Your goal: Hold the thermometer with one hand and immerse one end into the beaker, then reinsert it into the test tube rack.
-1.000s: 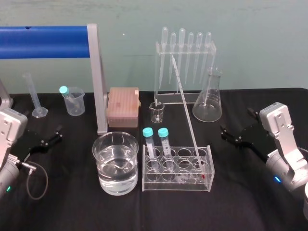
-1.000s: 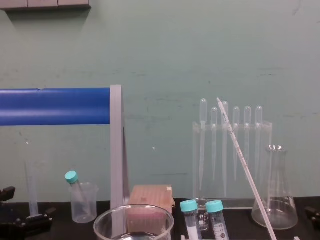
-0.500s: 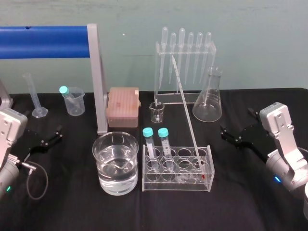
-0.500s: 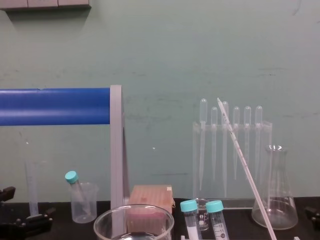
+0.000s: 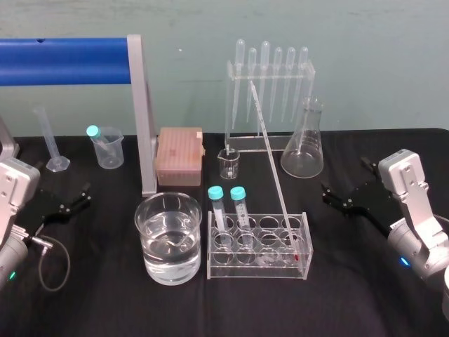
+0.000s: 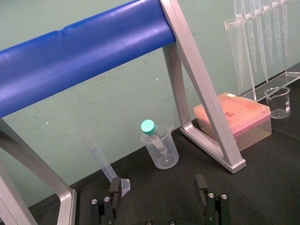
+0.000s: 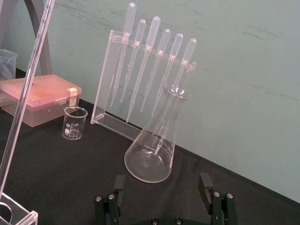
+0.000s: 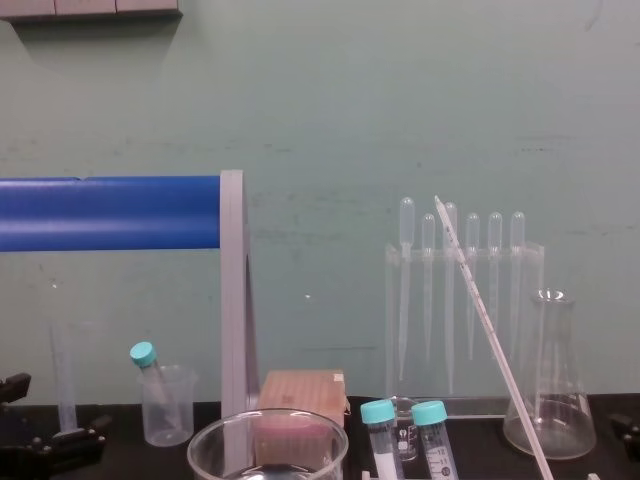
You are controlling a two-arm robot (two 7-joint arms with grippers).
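The thermometer stands in the clear test tube rack and leans back to the left; it also shows as a slanted rod and at the edge of the right wrist view. The wide glass beaker, part full of water, stands just left of the rack, its rim low in the chest view. My right gripper rests open on the black table right of the rack, nothing between its fingers. My left gripper lies open at the far left.
Behind the rack stand a pipette stand, a conical flask, a small beaker and a pink tip box. A blue bar on a grey frame, a plastic cup and a graduated cylinder fill the back left.
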